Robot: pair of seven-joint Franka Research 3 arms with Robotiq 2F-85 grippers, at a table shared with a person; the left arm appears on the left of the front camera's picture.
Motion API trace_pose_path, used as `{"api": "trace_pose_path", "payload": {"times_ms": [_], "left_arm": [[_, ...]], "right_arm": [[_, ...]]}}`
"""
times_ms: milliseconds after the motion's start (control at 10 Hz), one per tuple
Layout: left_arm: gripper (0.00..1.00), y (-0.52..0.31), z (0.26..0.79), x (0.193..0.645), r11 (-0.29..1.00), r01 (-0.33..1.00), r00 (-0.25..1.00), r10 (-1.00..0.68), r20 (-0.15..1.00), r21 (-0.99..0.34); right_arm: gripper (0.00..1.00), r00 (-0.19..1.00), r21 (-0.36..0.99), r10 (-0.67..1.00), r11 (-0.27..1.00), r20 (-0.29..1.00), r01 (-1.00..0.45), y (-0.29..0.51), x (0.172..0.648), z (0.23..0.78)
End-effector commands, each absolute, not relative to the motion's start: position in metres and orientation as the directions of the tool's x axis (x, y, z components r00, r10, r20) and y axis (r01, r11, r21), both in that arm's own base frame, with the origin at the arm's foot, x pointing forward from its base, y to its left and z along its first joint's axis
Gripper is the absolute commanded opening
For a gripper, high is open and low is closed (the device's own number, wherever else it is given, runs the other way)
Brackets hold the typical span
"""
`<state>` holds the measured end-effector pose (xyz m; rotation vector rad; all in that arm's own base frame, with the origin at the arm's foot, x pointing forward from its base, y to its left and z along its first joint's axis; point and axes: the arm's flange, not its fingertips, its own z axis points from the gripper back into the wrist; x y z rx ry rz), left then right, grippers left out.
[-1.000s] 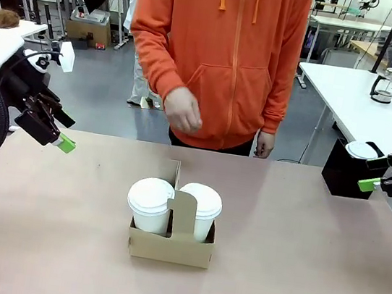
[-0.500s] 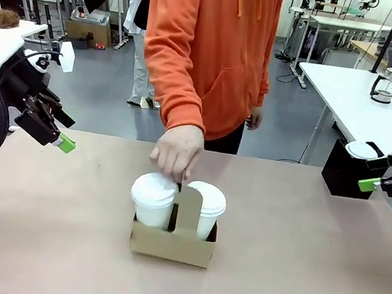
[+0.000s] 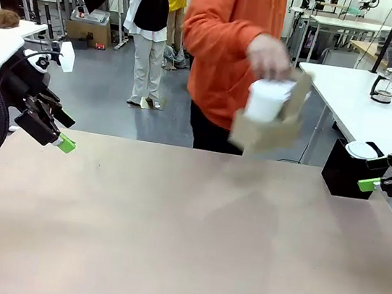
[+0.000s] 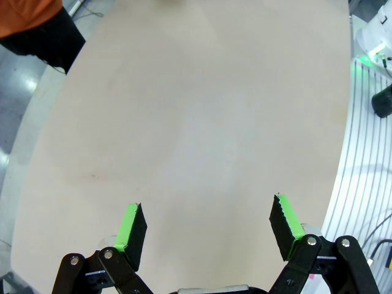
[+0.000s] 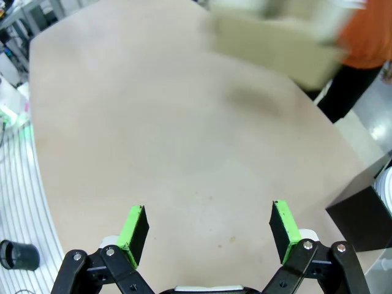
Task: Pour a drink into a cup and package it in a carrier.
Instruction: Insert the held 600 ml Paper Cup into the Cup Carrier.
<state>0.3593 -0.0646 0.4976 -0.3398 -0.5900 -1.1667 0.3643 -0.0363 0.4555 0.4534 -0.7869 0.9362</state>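
The person's hand [image 3: 273, 55] is holding the carrier [image 3: 267, 131], a lidded cup [image 3: 268, 99] in it, above the tabletop's [image 3: 183, 240] far edge, so packaging looks finished, while the left gripper [image 3: 57, 133] and right gripper [image 3: 389, 178] are hanging apart-jawed, carrying nothing.

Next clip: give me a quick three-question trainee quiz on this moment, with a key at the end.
1. True or false: the carrier rests on the table.
2. Who holds the carrier? A) the left claw B) the right claw C) the person's hand
3. Fill in: both claws stand ____, with nothing between the pads.

Key:
1. False; it is lifted in the air, blurred with motion, with a white cup in it.
2. C
3. open
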Motion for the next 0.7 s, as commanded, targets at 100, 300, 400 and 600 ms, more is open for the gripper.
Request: {"api": "trace_pose_path", "payload": {"times_ms": [100,300,400,600], "left_arm": [[1.00,-0.0653,0.4985,0.3583,0.370,0.928,0.276,-0.746,0.607,0.034],[1.00,-0.0653,0.4985,0.3583,0.370,0.928,0.276,-0.746,0.607,0.034],[1.00,-0.0653,0.4985,0.3583,0.370,0.928,0.276,-0.746,0.607,0.034],[1.00,-0.0653,0.4985,0.3583,0.370,0.928,0.276,-0.746,0.607,0.034]], "right_arm": [[1.00,0.358,0.013,0.545,0.536,0.758,-0.844,-0.0379,0.3631,0.4543],[1.00,0.358,0.013,0.545,0.536,0.758,-0.844,-0.0379,0.3631,0.4543],[1.00,0.358,0.013,0.545,0.536,0.758,-0.844,-0.0379,0.3631,0.4543],[1.00,0.358,0.013,0.545,0.536,0.758,-0.844,-0.0379,0.3631,0.4543]]}}
